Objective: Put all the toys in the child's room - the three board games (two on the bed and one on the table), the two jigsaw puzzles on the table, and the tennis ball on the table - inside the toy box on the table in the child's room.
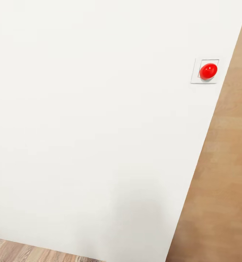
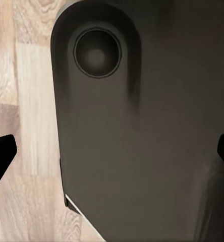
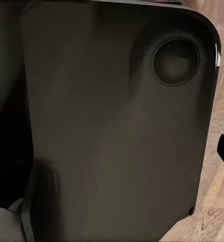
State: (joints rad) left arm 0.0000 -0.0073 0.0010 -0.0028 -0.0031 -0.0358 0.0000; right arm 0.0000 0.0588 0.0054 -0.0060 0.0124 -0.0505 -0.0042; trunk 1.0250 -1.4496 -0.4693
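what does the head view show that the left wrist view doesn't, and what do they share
Head view alone: a white wall carrying a red dome button on a pale square plate, with a tan wood surface beside it. Left wrist view alone: a dark rounded robot panel with a round recess, and the tips of black fingers set wide apart with nothing between them. Both: wood-plank floor.

Wood-plank floor [image 1: 24,253] in pale brown boards, a strip of it along the foot of a white wall [image 1: 99,127], the same planks [image 2: 26,101] under a dark rounded robot base panel [image 2: 142,141], nothing loose lying on the boards
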